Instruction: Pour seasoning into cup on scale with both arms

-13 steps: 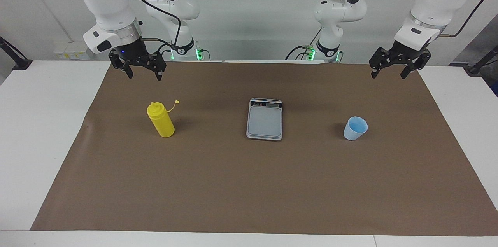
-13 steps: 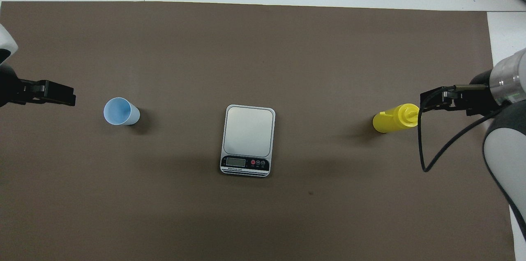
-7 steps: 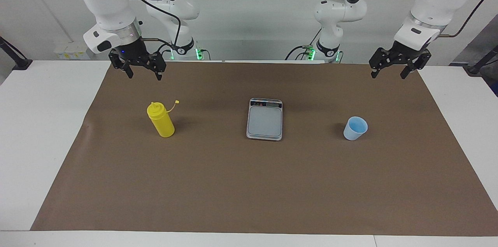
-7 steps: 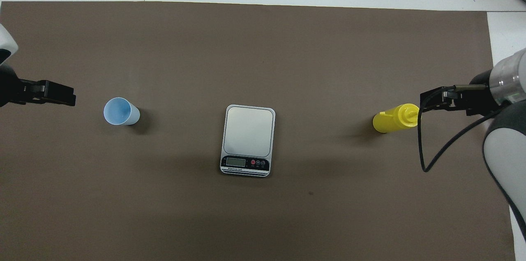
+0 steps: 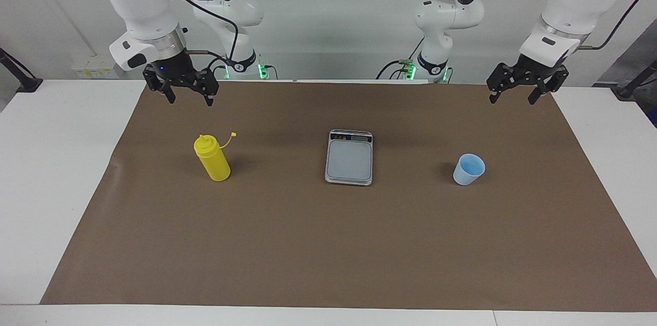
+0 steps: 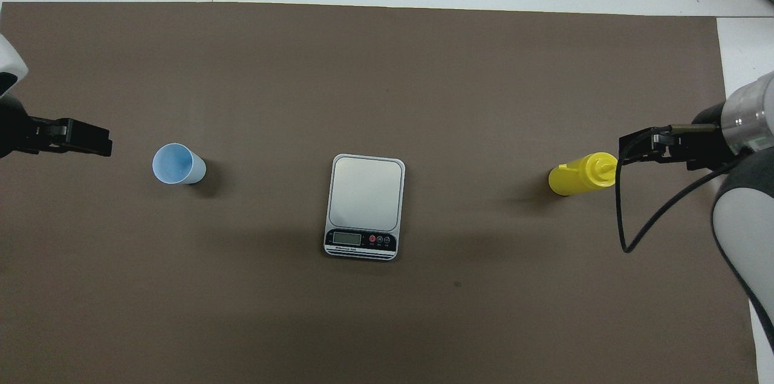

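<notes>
A bright yellow seasoning bottle [image 5: 212,159] with a yellow tethered cap [image 5: 233,134], a grey-silver scale [image 5: 349,157] with a pale grey platform and a dark display strip bearing red buttons, and a light blue cup [image 5: 468,169] stand on a plain matte brown mat [image 5: 328,244] covering a white counter [image 5: 56,161]. Both arms are white with black cables, and the left pincer [image 5: 515,95] and right pincer [image 5: 189,98] are black. Green lights glow at the arm bases before a pale grey wall.
</notes>
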